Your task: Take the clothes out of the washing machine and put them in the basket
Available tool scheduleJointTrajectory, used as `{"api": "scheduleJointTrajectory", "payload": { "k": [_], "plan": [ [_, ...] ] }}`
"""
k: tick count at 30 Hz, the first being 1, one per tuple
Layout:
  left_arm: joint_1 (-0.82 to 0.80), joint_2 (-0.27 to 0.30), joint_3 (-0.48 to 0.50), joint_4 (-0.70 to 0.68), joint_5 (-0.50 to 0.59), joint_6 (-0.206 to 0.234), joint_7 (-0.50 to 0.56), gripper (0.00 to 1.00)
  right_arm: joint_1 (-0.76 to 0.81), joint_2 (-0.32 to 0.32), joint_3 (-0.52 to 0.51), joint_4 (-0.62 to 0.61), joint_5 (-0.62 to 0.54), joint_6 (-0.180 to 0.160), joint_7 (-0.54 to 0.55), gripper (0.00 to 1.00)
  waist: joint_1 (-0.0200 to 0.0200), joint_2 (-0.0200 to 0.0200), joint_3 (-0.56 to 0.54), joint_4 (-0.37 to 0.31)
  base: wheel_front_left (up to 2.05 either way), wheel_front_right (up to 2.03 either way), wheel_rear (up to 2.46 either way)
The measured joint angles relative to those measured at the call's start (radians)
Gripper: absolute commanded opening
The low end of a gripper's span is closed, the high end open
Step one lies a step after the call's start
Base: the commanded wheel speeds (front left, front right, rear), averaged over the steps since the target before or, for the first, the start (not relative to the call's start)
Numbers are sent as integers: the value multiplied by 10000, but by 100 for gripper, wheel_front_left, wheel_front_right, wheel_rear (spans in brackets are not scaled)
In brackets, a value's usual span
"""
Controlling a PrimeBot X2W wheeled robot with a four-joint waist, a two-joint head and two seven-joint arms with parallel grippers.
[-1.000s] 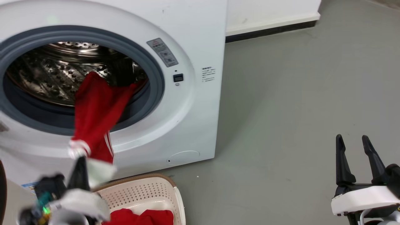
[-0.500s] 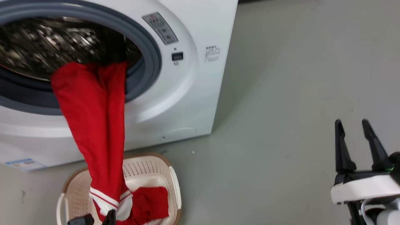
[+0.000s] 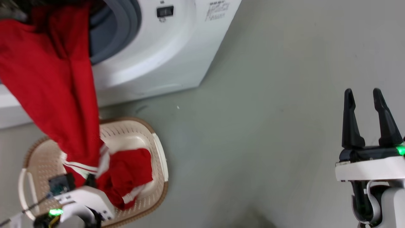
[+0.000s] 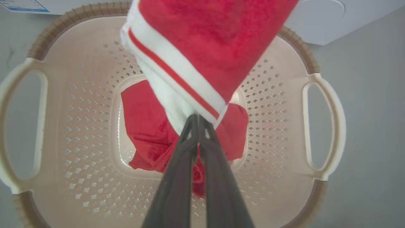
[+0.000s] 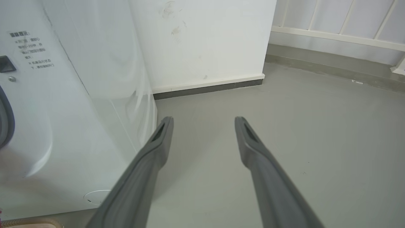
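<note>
A long red garment with a white striped cuff stretches from the washing machine opening down into the basket. My left gripper is shut on that cuff, right above the basket's middle. Its white wrist hangs over the basket's near side. Another red piece of clothing lies on the basket's bottom. My right gripper stands open over bare floor at the right, holding nothing, with its fingers wide apart.
Grey floor spreads between the machine and my right arm. In the right wrist view a white wall with a dark skirting strip stands beside the machine, and a white railing runs at the far right.
The head camera has tilted down, so the drum has left the top of the picture. My left gripper has carried the red garment's cuff down into the basket. The right gripper stays open.
</note>
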Motion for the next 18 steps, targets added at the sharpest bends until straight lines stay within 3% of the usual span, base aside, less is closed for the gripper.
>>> {"api": "scheduleJointTrajectory", "payload": {
  "k": [8,12,14,15,18],
  "plan": [
    [-2096,408,232,1824,35,-366,-54,0,-579,2,167,449,309,0,-462,100,0,0,1570,-421,0,0,0],
    [-2537,546,418,2376,-109,-495,-54,0,-584,2,213,648,437,0,-575,100,0,0,1777,-610,0,0,0],
    [-2722,644,539,2569,-232,-573,-54,46,-586,2,230,740,451,0,-623,100,-1,0,1812,-665,0,0,0],
    [-2796,677,564,2650,-251,-619,-52,96,-593,2,236,767,453,0,-635,100,0,0,1815,-680,0,0,0],
    [-2947,711,685,2824,-301,-642,-50,100,-676,2,257,863,485,0,-665,100,-1,0,1772,-721,0,0,0]
  ]
}}
